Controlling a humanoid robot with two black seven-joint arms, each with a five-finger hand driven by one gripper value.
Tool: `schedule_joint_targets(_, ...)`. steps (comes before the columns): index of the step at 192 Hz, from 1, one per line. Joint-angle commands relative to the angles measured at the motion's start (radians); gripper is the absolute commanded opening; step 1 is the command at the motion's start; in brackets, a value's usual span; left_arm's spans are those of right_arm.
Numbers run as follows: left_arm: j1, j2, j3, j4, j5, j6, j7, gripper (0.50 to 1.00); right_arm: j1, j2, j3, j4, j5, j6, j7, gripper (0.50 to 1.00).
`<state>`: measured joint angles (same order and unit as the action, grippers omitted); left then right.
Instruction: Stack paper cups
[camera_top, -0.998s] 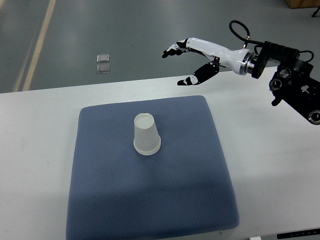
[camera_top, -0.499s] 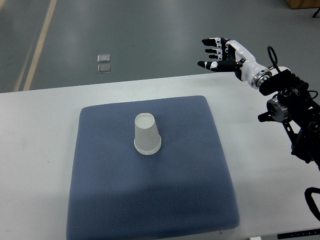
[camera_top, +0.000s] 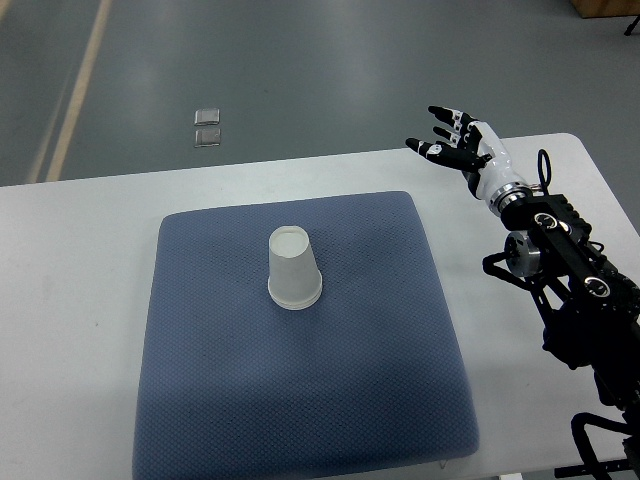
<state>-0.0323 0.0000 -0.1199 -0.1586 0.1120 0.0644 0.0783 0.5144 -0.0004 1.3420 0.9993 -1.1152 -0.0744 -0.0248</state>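
Lying flat across the middle of a white table (camera_top: 80, 260), a blue cushioned mat (camera_top: 300, 380) with rounded corners is shown from above; its near edge reaches almost to the table's near edge. An inverted white paper cup (camera_top: 293, 268) (possibly more than one nested together, which cannot be told from this view) is seen standing upright on its rim, a little above the mat's centre, with its closed base uppermost. No other object is found on the mat, and nothing is placed between the cup and the hand. Beyond the far edge of the table, a grey floor (camera_top: 300, 60) is visible, crossed at upper left by a pale diagonal stripe (camera_top: 75, 85) and marked by two small square plates (camera_top: 207, 128), one just beyond the other. The right hand (camera_top: 462, 148) (white shell, black joints) is carried on a black jointed arm (camera_top: 570, 290) entering from the right edge, and is held over the table's far right part, well apart from the cup and clear of the mat. Its fingers (camera_top: 441, 116) are extended and slightly spread toward the upper left; nothing is held or touched.
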Motion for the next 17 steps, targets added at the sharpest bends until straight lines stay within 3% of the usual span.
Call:
schedule_joint_targets(1,0.0,0.0,0.0,-0.001,0.0,0.0,0.0,1.0,-0.002,0.0,-0.003,0.002,-0.002,-0.001,0.008,0.926)
schedule_joint_targets(17,0.0,0.0,-0.001,0.001,0.0,0.0,0.0,1.0,-0.004,0.0,-0.014,0.002,-0.002,-0.001,0.013,0.926)
